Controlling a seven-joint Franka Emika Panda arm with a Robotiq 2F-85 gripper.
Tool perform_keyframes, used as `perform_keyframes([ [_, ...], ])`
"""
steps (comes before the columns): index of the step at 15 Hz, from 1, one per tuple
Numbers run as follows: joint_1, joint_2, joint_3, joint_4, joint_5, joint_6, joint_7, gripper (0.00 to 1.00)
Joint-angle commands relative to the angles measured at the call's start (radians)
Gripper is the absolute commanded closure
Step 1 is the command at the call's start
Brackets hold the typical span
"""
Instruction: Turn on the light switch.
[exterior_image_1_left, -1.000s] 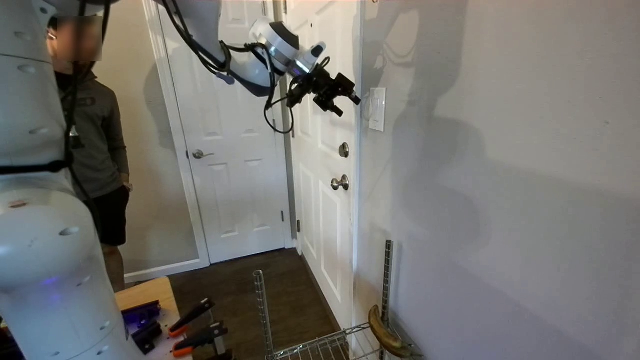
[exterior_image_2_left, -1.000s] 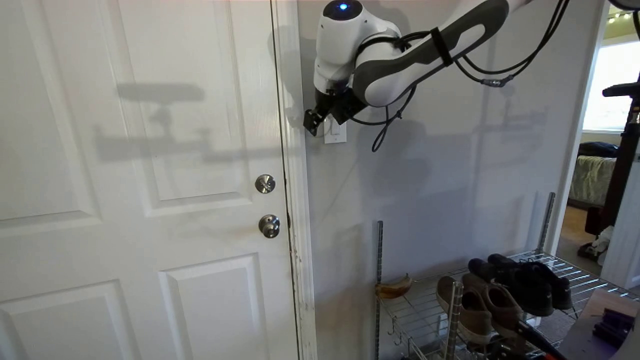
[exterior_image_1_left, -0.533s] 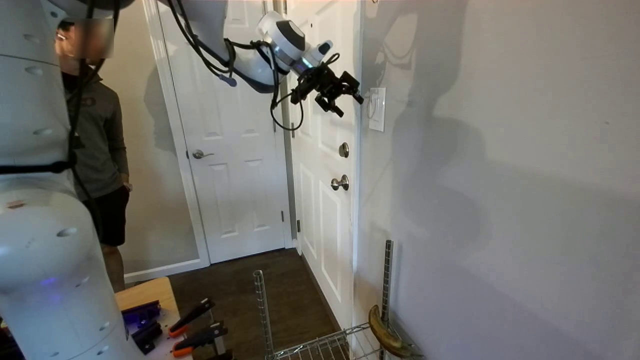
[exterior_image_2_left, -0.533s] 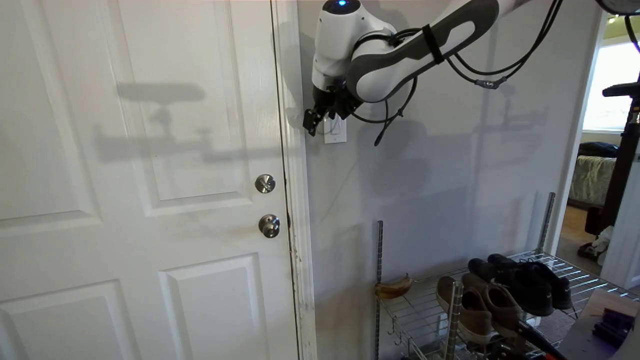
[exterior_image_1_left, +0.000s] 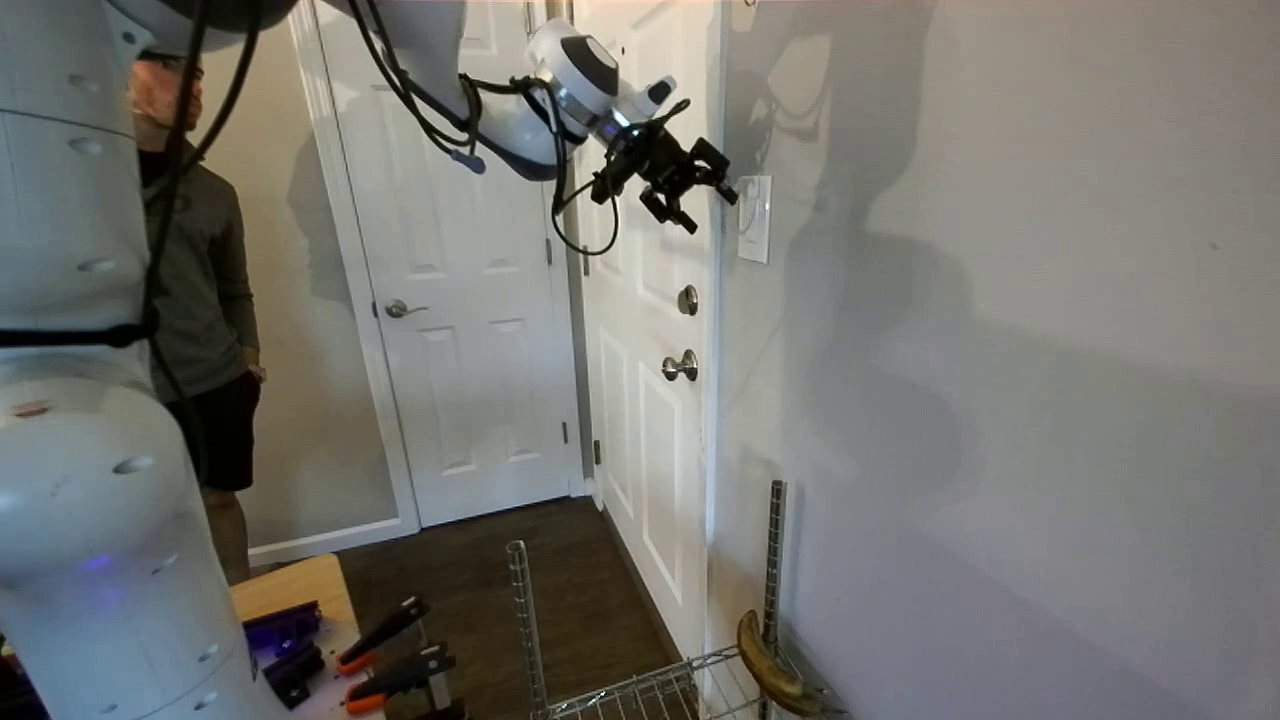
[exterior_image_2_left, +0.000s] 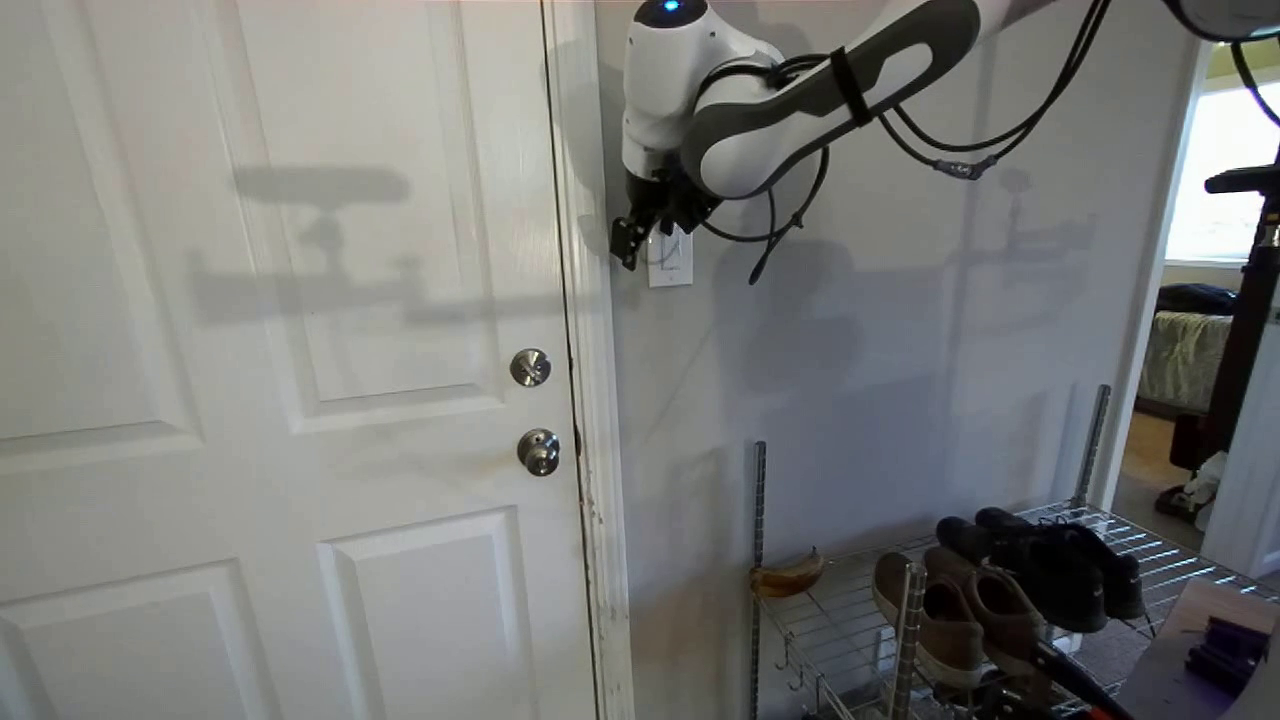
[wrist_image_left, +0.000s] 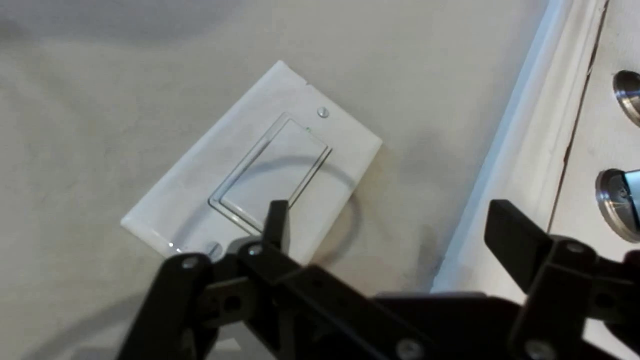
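The light switch is a white rectangular wall plate with a wide paddle. It shows in both exterior views (exterior_image_1_left: 756, 222) (exterior_image_2_left: 672, 266) and tilted in the wrist view (wrist_image_left: 265, 175). My gripper (exterior_image_1_left: 712, 212) is open and empty. In an exterior view its upper fingertip appears beside the plate's left edge. In an exterior view the gripper (exterior_image_2_left: 645, 240) covers the plate's upper left part. In the wrist view the gripper (wrist_image_left: 389, 215) has its fingers wide apart. The left finger overlaps the plate's lower part; the right one lies over the door frame. I see no clear contact.
A white door with a deadbolt (exterior_image_1_left: 688, 300) and round knob (exterior_image_1_left: 680, 366) stands beside the switch. A wire rack (exterior_image_2_left: 850, 610) below holds a banana (exterior_image_2_left: 788, 575) and shoes (exterior_image_2_left: 1060, 565). A person (exterior_image_1_left: 200, 280) stands behind the arm. Clamps (exterior_image_1_left: 400, 680) lie near the robot's base.
My gripper has moved a little toward the wall and the switch plate, rightward in an exterior view. The arm has shifted with it. The gripper stays open and the switch plate has not moved.
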Motion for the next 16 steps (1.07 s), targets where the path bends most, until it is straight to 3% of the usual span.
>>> perform_keyframes([
  [1, -0.013, 0.001, 0.0, 0.0, 0.029, -0.007, -0.026, 0.0],
  [6, -0.021, -0.012, -0.017, -0.012, 0.025, -0.014, -0.005, 0.0],
  [16, -0.032, 0.021, -0.018, 0.039, 0.008, 0.042, -0.094, 0.0],
])
